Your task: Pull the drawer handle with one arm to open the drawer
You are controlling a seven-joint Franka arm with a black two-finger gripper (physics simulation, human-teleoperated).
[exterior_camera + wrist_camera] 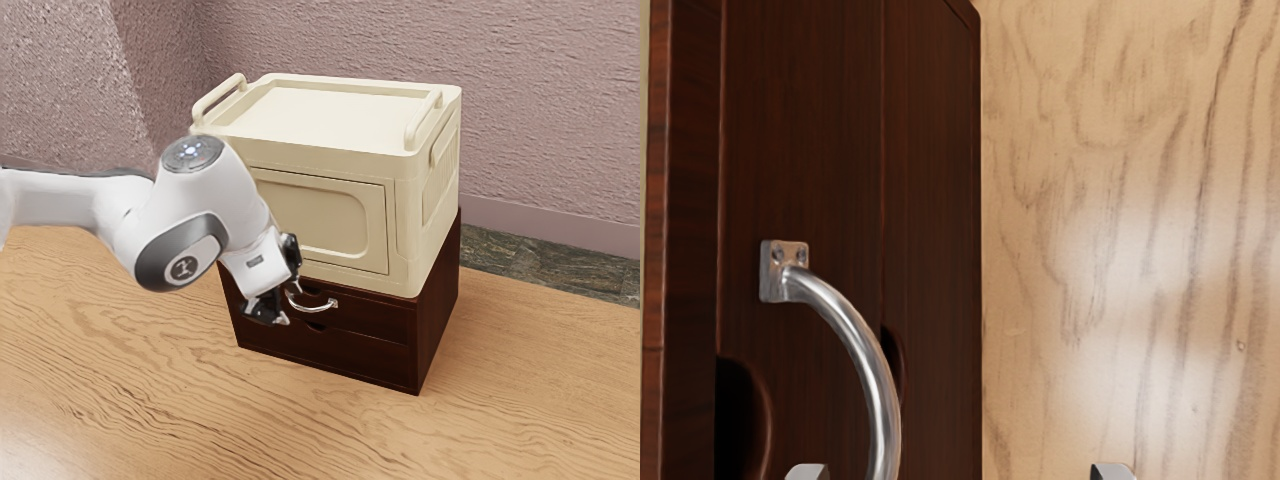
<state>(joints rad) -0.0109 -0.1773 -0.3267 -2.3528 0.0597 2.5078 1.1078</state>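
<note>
Gripper (291,303) open, fingertips set wide apart, nothing clamped. It's right in front of the drawer unit, at the handle end toward the exterior view's left, one finger higher, one lower. Handle bar runs into the gap between the fingertips in the wrist view, closer to the upper one; from this angle, can't be sure whether that fingertip touches it.

Rest, big to small. Wood-grain table (120,400) under everything. Rough pinkish wall (540,110) behind, with a plain baseboard (560,228) along its foot and a strip of dark stone-look floor (540,265) past the table edge. White arm (190,230) comes in from the exterior view's left, hand angled down at the furniture. Cream storage box (320,108) next: raised rim, a carry handle at each end of the top, framed panel on the front. It sits on the dark brown wooden drawer unit (438,300), which stands on the table.

Unit has two drawers stacked. Upper drawer (375,318) is shut, front flush with the unit. Lower drawer (350,350) is shut as well, with a small dark notch (315,327) in its top edge.

Smallest: curved silver handle (316,306), mounted on the upper drawer's front and bowing outward. Squarish metal mounting plate (785,256) at its end, screwed flat to the wood.
</note>
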